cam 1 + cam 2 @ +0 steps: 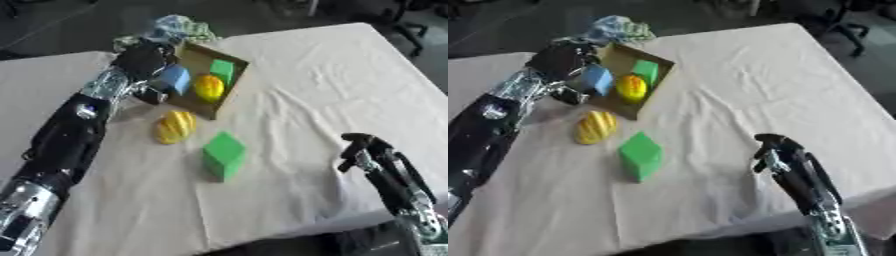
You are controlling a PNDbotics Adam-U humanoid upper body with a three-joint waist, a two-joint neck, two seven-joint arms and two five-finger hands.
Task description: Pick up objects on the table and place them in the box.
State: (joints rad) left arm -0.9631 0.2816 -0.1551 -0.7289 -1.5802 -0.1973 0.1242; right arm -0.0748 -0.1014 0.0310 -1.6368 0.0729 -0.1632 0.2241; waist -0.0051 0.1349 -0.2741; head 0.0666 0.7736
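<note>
A brown cardboard box lies tilted at the back left of the table. Inside it are a small green cube and a yellow round fruit. My left hand is at the box's left rim, its fingers curled round a blue block held over the box. On the cloth in front of the box lie a yellow striped fruit and a larger green cube. My right hand rests at the lower right, fingers relaxed, holding nothing.
A crumpled patterned cloth lies just behind the box. The table is covered by a wrinkled white sheet, with its front edge close below the right hand. Dark floor and chair legs show beyond the far edge.
</note>
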